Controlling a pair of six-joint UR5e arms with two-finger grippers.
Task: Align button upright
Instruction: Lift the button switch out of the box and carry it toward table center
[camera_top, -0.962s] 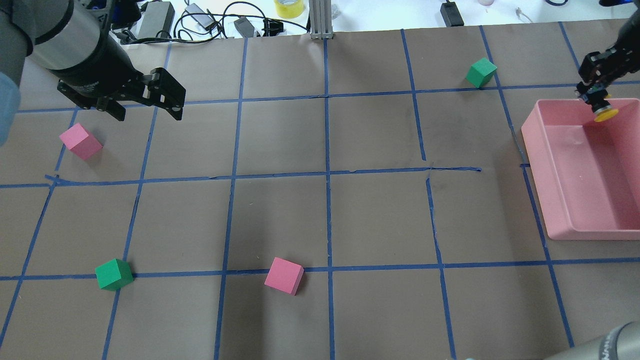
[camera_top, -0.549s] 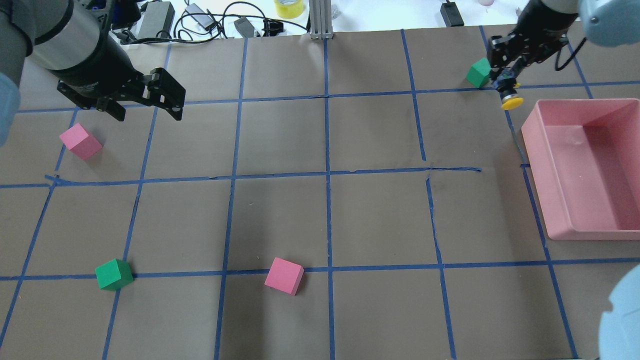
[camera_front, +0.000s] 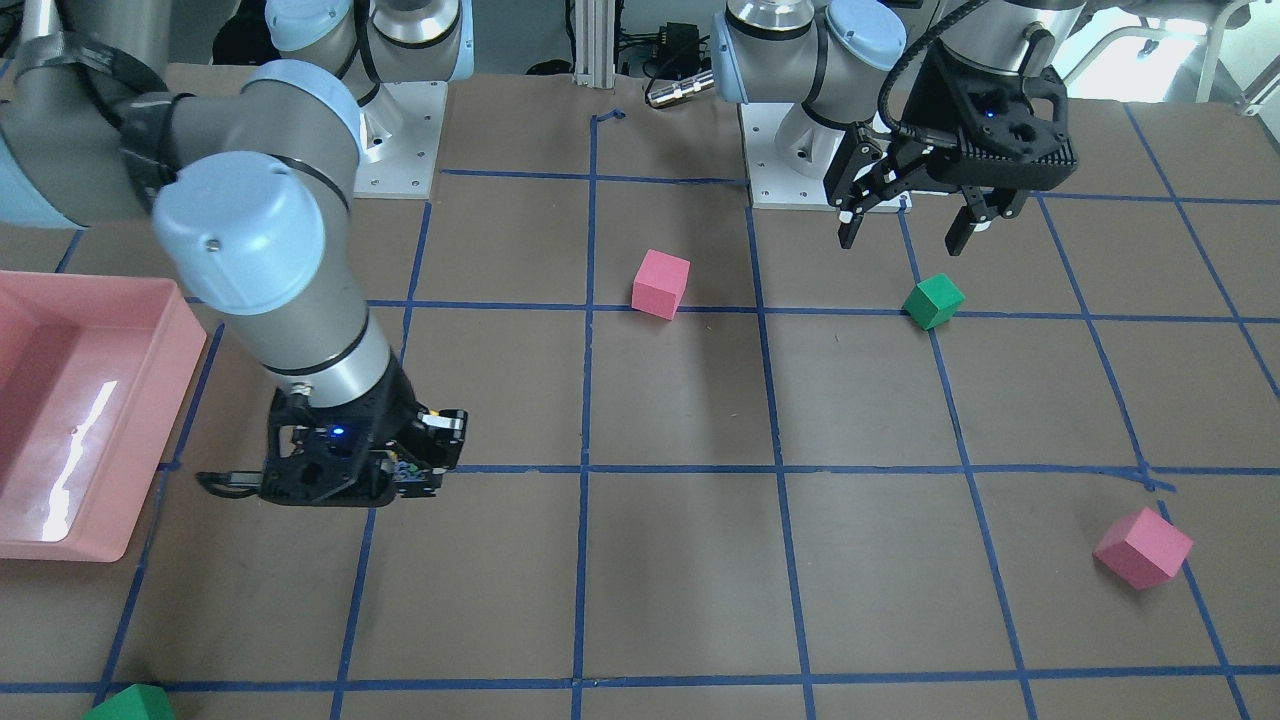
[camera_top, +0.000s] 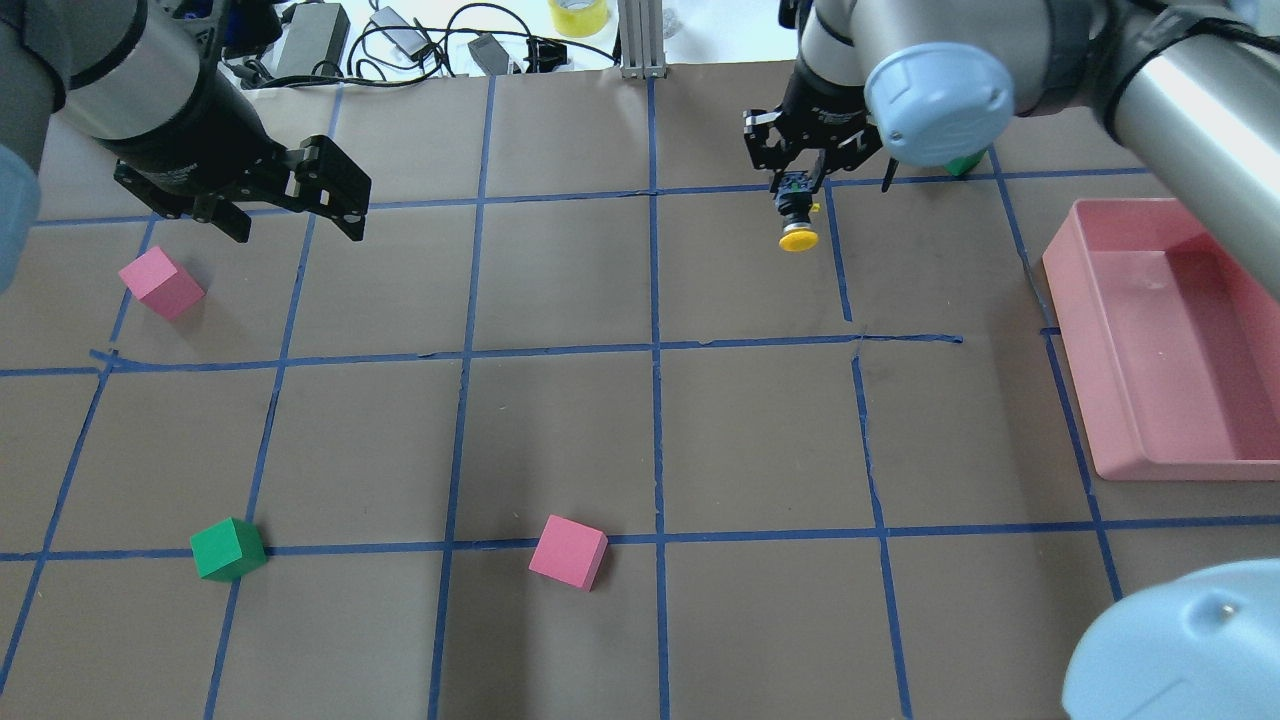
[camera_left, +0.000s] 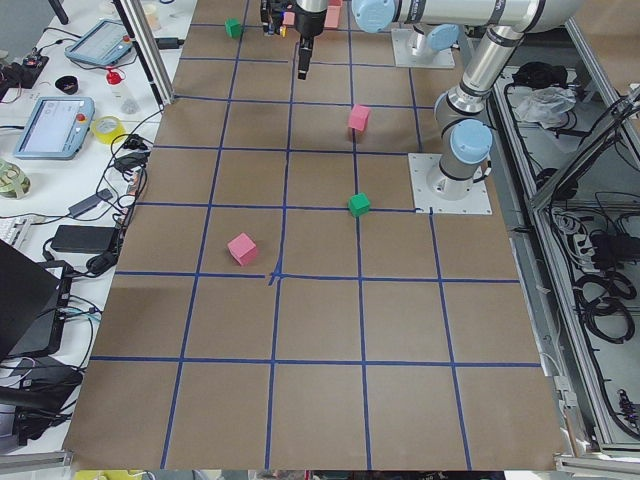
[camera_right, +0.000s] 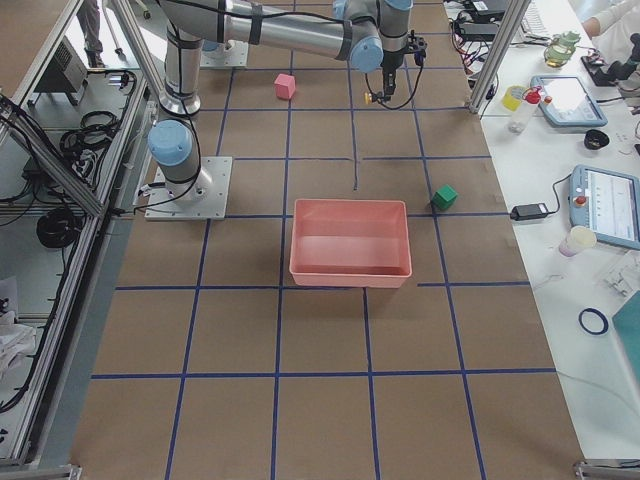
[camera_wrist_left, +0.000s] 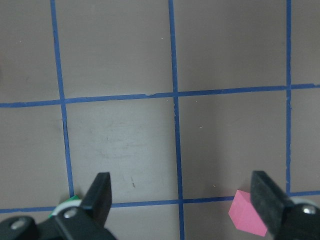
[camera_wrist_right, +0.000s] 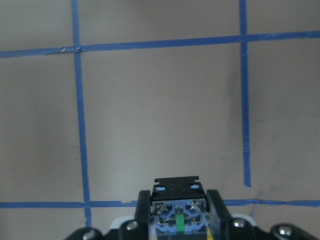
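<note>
The button (camera_top: 797, 222) has a yellow cap, a black body and a grey base. My right gripper (camera_top: 795, 192) is shut on its base and holds it above the far middle-right of the table, cap pointing sideways toward the near side. The right wrist view shows the base block (camera_wrist_right: 178, 209) clamped between the fingers. In the front-facing view the right gripper (camera_front: 405, 470) hangs low over the paper and hides most of the button. My left gripper (camera_top: 360, 208) is open and empty above the far left, also shown in the front-facing view (camera_front: 900, 243) and in its wrist view (camera_wrist_left: 183, 197).
A pink tray (camera_top: 1180, 468) stands at the right edge. A pink cube (camera_top: 160, 283) lies far left, a green cube (camera_top: 228, 549) near left, a pink cube (camera_top: 568, 551) near the middle. Another green cube (camera_top: 965, 163) is mostly hidden behind my right arm.
My right gripper has carried the button leftward from over the tray's far corner, past the far green cube, to the far middle of the table. The left arm has not moved.
</note>
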